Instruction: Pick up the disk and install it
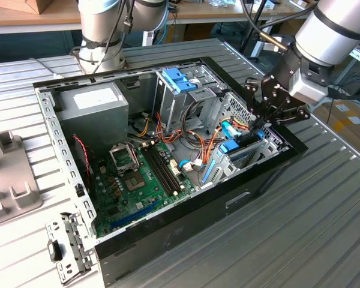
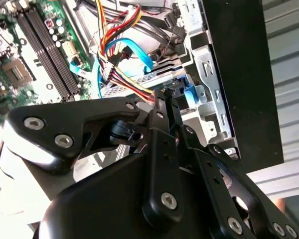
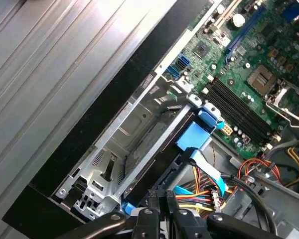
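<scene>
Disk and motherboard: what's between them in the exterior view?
Mostly a bundle of coloured cables and a metal bracket lie between the disk and the motherboard.

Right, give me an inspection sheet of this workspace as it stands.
Surface: ribbed metal table carrying an open computer case.
Job's things: disk in its blue carrier, in the drive bay at the case's front corner.
Clutter: loose metal bracket beside the case.
Grippers: gripper just above the disk, fingers close together.
Cables: coloured wire bundle near the bay.
Surroundings: second robot base behind the case.
</scene>
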Motion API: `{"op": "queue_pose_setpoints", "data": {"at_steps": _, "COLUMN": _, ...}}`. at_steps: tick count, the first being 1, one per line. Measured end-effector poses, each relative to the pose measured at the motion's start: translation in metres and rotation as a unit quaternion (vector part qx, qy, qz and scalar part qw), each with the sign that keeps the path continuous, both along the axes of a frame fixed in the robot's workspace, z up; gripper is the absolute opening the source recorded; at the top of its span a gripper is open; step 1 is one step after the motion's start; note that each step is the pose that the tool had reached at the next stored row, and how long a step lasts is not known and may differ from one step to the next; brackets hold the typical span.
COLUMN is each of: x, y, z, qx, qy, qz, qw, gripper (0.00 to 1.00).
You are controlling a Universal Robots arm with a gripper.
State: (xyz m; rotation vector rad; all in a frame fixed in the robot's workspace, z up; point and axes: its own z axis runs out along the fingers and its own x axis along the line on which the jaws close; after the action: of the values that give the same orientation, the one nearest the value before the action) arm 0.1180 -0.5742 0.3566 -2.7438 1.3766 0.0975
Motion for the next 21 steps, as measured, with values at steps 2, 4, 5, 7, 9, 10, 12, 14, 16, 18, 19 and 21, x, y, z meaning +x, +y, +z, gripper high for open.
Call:
{"op": "queue_pose_setpoints", "data": {"at_steps": 2, "x": 0.0, "y": 0.0, "z": -0.0004, "qx": 0.0, "qy": 0.0, "qz": -0.022, "qw": 0.99975, "gripper": 0.17}}
{"op": "queue_pose_setpoints", "data": {"at_steps": 4, "x": 0.0, "y": 0.0, "z": -0.0007, "qx": 0.0001, "qy": 0.0, "qz": -0.035, "qw": 0.99938, "gripper": 0.17}}
{"op": "queue_pose_setpoints", "data": {"at_steps": 5, "x": 0.0, "y": 0.0, "z": -0.0008, "qx": 0.0001, "qy": 0.0, "qz": -0.04, "qw": 0.9992, "gripper": 0.17}}
{"op": "queue_pose_setpoints", "data": {"at_steps": 7, "x": 0.0, "y": 0.0, "z": -0.001, "qx": 0.0001, "qy": 0.0, "qz": -0.051, "qw": 0.9987, "gripper": 0.17}}
{"op": "queue_pose_setpoints", "data": {"at_steps": 9, "x": 0.0, "y": 0.0, "z": -0.0012, "qx": 0.0001, "qy": 0.0, "qz": -0.061, "qw": 0.99816, "gripper": 0.17}}
{"op": "queue_pose_setpoints", "data": {"at_steps": 10, "x": 0.0, "y": 0.0, "z": -0.0013, "qx": 0.0001, "qy": 0.0, "qz": -0.066, "qw": 0.99782, "gripper": 0.17}}
{"op": "queue_pose_setpoints", "data": {"at_steps": 12, "x": 0.0, "y": 0.0, "z": -0.0016, "qx": 0.0001, "qy": 0.0, "qz": -0.079, "qw": 0.99688, "gripper": 0.17}}
{"op": "queue_pose_setpoints", "data": {"at_steps": 14, "x": 0.0, "y": 0.0, "z": -0.002, "qx": 0.0001, "qy": 0.0, "qz": -0.097, "qw": 0.99532, "gripper": 0.17}}
{"op": "queue_pose_setpoints", "data": {"at_steps": 16, "x": 0.0, "y": 0.0, "z": -0.0023, "qx": 0.0001, "qy": 0.0, "qz": -0.109, "qw": 0.99404, "gripper": 0.17}}
{"op": "queue_pose_setpoints", "data": {"at_steps": 18, "x": 0.0, "y": 0.0, "z": -0.0026, "qx": 0.0001, "qy": 0.0, "qz": -0.125, "qw": 0.9921, "gripper": 0.17}}
{"op": "queue_pose_setpoints", "data": {"at_steps": 19, "x": 0.0, "y": 0.0, "z": -0.0026, "qx": 0.0001, "qy": 0.0, "qz": -0.131, "qw": 0.99132, "gripper": 0.17}}
{"op": "queue_pose_setpoints", "data": {"at_steps": 21, "x": -0.0002, "y": 0.0, "z": -0.0028, "qx": 0.0001, "qy": 0.0, "qz": -0.143, "qw": 0.98977, "gripper": 0.17}}
